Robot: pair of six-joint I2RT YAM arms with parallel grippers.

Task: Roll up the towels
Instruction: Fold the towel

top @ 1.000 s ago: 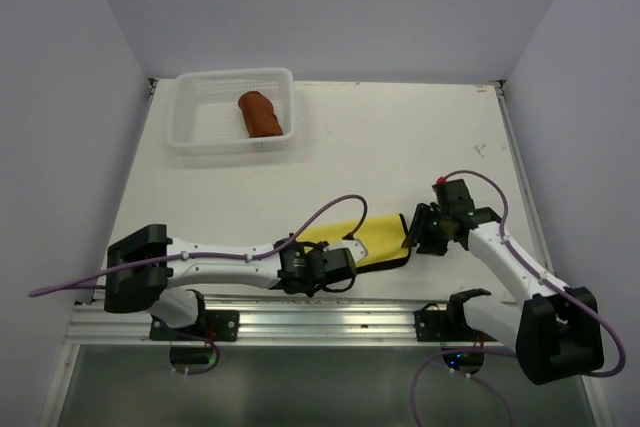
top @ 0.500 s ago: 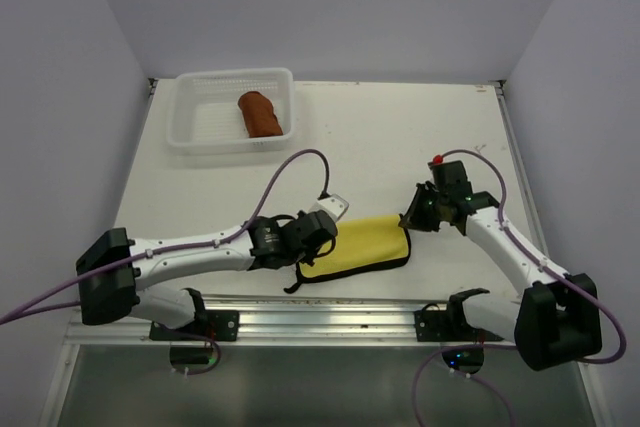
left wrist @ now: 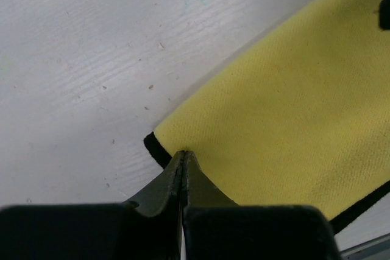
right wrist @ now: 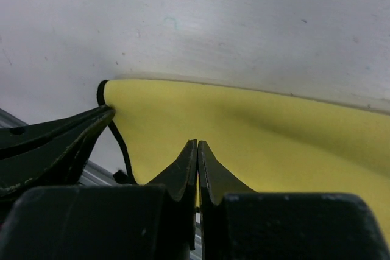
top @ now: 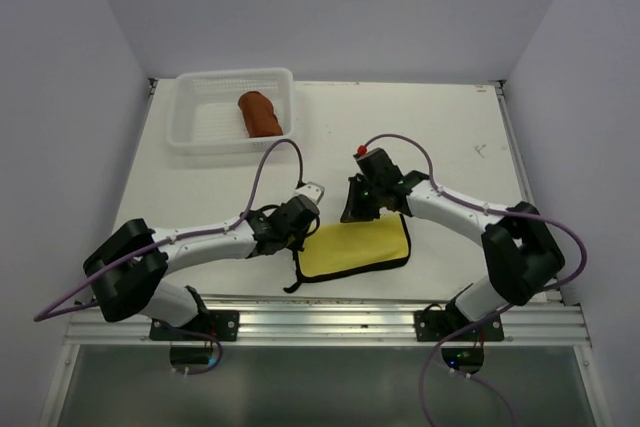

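Observation:
The yellow towel (top: 357,246) lies flat near the table's front edge, its dark hem (left wrist: 156,149) showing at one corner. My left gripper (top: 307,223) is shut on the towel's far left corner (left wrist: 183,153). My right gripper (top: 359,216) is shut and empty above the same far edge a little to the right, and yellow cloth (right wrist: 280,144) shows below its fingers (right wrist: 197,145). In the right wrist view the left gripper's fingers (right wrist: 67,135) reach the towel's corner. The rust-brown towel (top: 261,113) lies rolled in the white basket (top: 190,129).
The basket stands at the far left corner of the table. An aluminium rail (top: 320,322) runs along the near edge in front of the towel. Purple cables (top: 262,162) loop above both arms. Walls close in the left, right and back sides.
Both grippers have shut and moved away from the near edge, the right one also leftward. The yellow towel's edge stayed where it was, and the towel now lies spread between them and the rail.

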